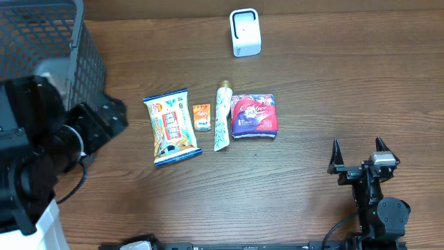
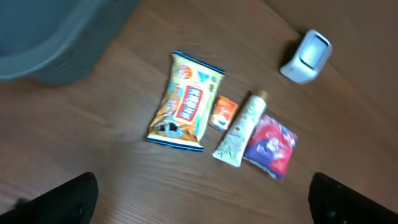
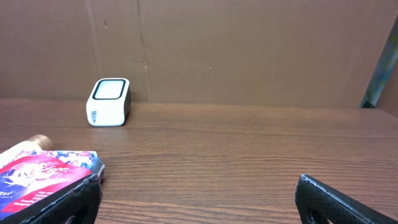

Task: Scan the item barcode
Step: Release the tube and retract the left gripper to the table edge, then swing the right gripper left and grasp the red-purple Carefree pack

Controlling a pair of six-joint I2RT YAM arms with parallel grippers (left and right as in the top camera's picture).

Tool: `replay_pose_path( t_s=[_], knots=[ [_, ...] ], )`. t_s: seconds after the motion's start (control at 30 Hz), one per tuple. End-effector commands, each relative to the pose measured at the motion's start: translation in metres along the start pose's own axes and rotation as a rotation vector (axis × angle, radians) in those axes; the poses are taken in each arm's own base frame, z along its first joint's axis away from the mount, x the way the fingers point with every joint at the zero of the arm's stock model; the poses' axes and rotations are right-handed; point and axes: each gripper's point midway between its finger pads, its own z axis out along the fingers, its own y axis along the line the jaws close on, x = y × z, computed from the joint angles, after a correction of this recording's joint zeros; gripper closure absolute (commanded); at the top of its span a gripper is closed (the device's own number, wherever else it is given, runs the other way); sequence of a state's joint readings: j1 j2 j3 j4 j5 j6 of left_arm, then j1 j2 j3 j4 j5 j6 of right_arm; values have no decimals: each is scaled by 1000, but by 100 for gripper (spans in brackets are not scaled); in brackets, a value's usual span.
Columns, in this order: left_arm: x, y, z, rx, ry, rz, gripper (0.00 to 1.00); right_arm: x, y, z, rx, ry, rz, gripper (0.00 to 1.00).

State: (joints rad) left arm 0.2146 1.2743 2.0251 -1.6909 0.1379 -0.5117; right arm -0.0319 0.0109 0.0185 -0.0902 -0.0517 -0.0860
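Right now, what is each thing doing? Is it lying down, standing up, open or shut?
Snack bag, lying flat, untouched.
Orange sachet, lying flat.
Tube, lying down, cap end toward the scanner.
Purple pack, lying flat.
Scanner, standing upright.
Basket, upright.
Left gripper, open, holding nothing.
Right gripper, open, holding nothing.
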Motion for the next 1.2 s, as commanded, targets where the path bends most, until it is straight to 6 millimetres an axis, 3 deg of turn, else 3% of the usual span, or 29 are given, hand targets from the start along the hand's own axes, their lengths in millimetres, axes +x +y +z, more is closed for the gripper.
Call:
replay_pose_path(
  t_s=[0.0,0.2,0.93,1.0,1.03,1.1,1.17],
  knots=[
    [-5,17,4,-43,-9,-199,0,1,0,0,2,-5,-4,0],
    [-6,32,11,-85,1,-236,0,1,0,0,2,-5,-4,0],
    [-7,32,11,-86,3,-213,0,1,0,0,2,-5,-4,0],
    [-7,32,11,-86,3,-213,0,-7,0,0,1,-40,-5,0],
    [-7,32,11,-86,3,-212,0,-16,4,0,-21,-75,17,0],
    [-7,32,11,-86,3,-213,0,-33,31,-5,-191,-133,121,0],
    [-7,32,11,-86,3,-212,0,-37,65,-16,-407,-115,235,0]
  ],
)
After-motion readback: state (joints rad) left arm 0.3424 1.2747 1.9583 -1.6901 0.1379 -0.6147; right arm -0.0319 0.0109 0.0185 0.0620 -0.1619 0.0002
